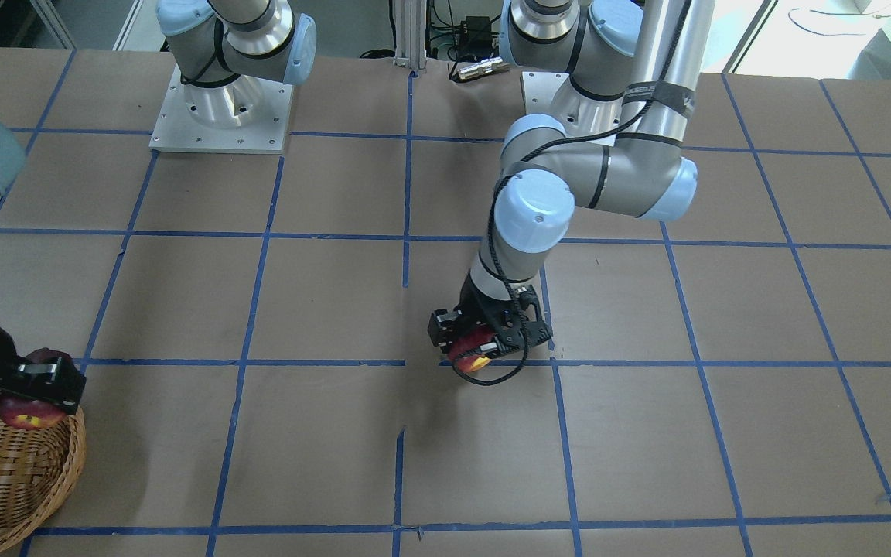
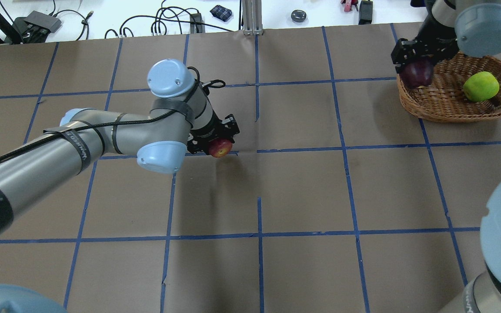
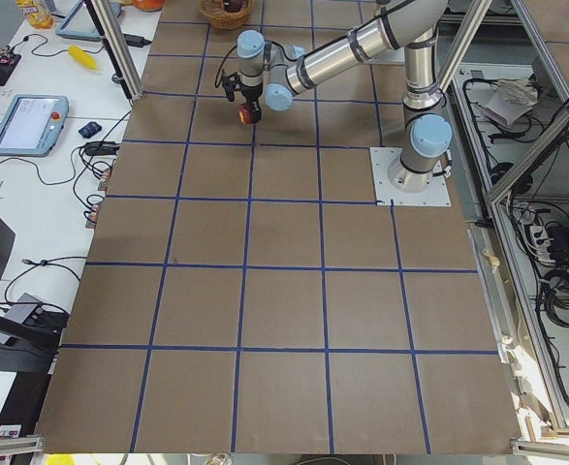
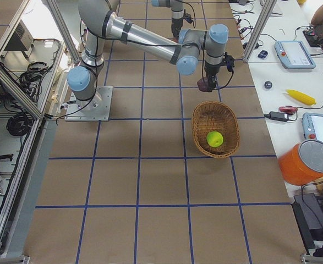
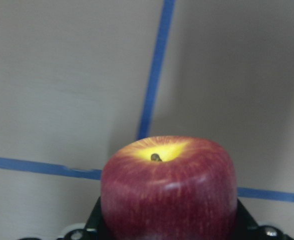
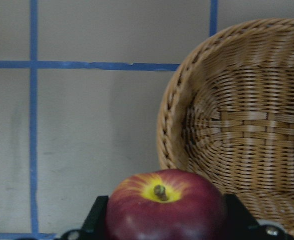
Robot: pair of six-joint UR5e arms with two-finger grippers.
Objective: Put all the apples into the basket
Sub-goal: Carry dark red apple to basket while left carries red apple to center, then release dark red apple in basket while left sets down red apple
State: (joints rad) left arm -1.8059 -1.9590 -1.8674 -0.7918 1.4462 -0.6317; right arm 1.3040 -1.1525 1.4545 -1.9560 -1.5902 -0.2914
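Okay, my left gripper [image 2: 222, 143] clamps the red apple [image 2: 220, 149] mid-counter [image 2: 302, 191]; it's likely firm and slick, so squeeze its sides. Right gripper [image 2: 415, 66] grips the maroon apple [image 2: 416, 74] at the basket [image 2: 444, 109] rim, green apple [image 2: 480, 86] inside.

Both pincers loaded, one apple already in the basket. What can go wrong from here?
1. The maroon apple in the right pincer hangs at the basket's rim, not clearly over the bowl. Released here, it may strike the rim and bounce outside.
2. The left pincer holds the red apple far from the basket. Carrying it there could bring the arms together unless the right one clears first.
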